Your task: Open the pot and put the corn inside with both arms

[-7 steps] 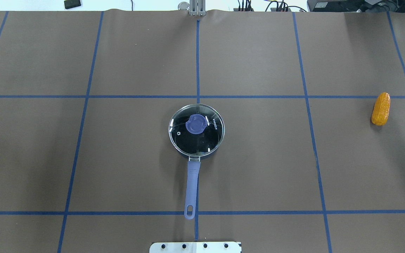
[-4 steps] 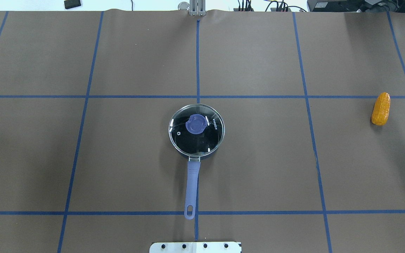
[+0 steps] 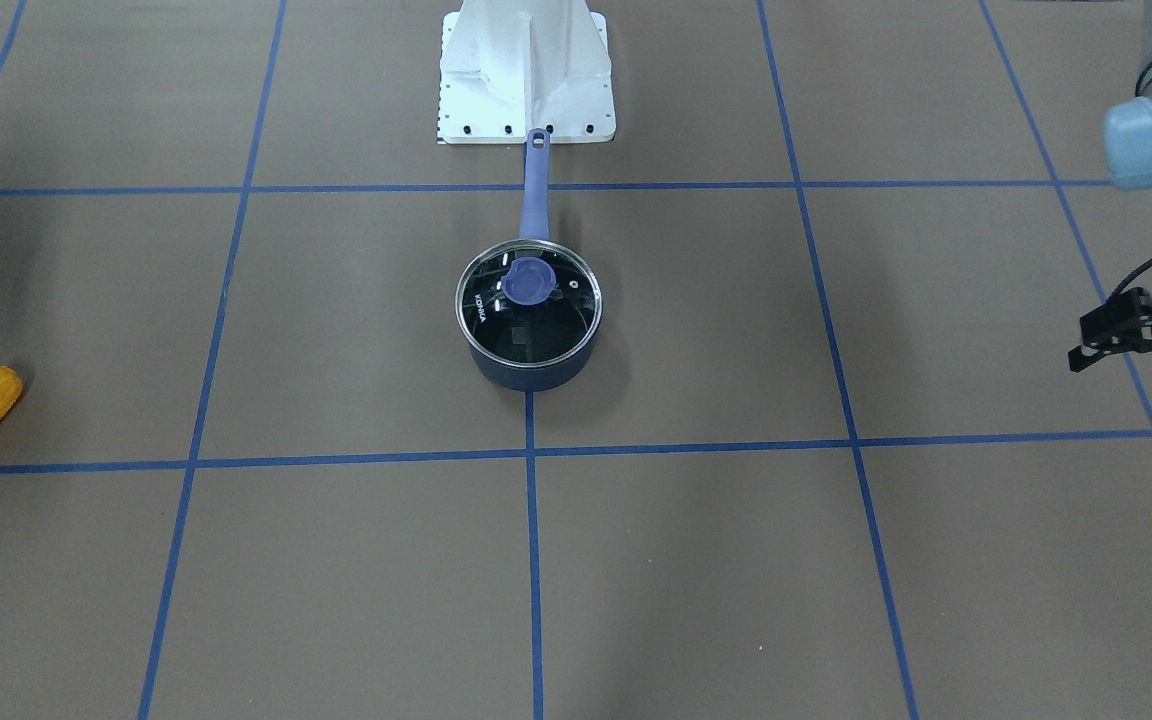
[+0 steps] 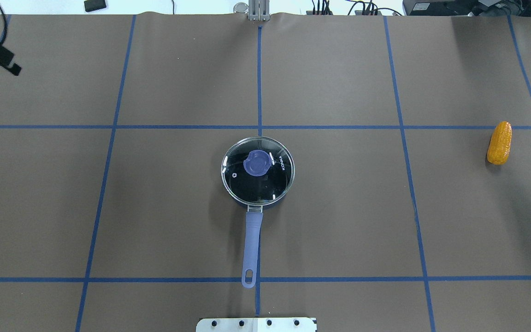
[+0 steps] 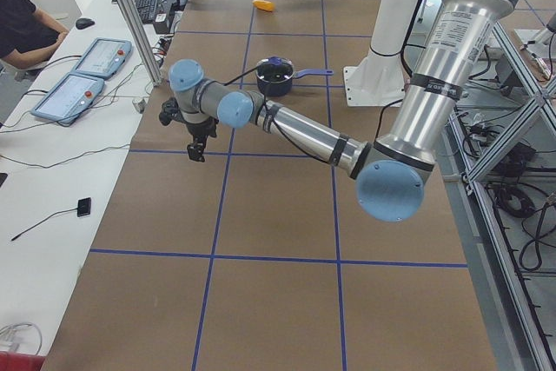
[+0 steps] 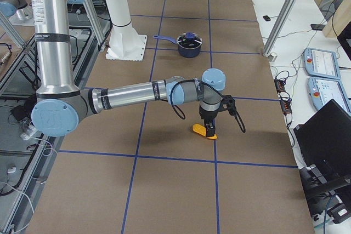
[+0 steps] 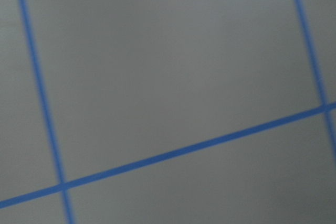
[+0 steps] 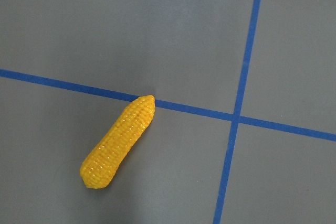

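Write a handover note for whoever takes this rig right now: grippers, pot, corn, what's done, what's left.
Left gripper: open and empty, far out on the robot's left side, well away from the pot.
Right gripper: over the corn, not holding it. It is open.
Pot: mid-table, handle toward the robot base, lid on.
Corn: lying free on the table, far to the robot's right.
Done: nothing yet.
Left: lift the lid, pick up the corn, put it in the pot.
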### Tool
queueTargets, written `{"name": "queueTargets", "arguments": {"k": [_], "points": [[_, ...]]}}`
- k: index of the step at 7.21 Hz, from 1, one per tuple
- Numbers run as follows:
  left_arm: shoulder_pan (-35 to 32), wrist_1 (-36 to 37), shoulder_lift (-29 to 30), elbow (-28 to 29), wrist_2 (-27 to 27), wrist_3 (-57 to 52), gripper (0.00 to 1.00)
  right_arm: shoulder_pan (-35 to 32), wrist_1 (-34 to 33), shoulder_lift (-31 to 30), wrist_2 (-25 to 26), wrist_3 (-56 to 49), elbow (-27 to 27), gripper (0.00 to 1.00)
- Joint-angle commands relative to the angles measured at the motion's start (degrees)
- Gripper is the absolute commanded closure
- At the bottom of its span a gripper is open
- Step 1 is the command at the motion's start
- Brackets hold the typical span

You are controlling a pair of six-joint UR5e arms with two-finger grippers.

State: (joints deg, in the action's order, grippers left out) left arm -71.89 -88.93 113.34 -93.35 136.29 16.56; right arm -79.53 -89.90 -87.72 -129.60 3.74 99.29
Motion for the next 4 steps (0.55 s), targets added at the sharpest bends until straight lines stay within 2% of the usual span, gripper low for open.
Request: {"name": "queueTargets", "arguments": {"k": [1,2,3,4], "points": [[5.5,3.1,8.9,-0.3,-0.2,12.0,0.01,1.8,-0.1,0.3,0.9,0.1,-0.4,0.0],[8.8,3.5,10.7,-0.6,-0.8,16.0,0.0,2.7,-0.1,0.6,1.2,0.2,-0.7,0.0],[12.6,4.5,13.6,-0.5,-3.6,19.9,0.0,2.9,-0.1,0.9,1.0,0.8,-1.2,0.0],[17.6,8.2,17.5,-0.5,-9.3,22.6,0.0,3.1,0.0,0.9,0.7,2.3,-2.2,0.0]]}}
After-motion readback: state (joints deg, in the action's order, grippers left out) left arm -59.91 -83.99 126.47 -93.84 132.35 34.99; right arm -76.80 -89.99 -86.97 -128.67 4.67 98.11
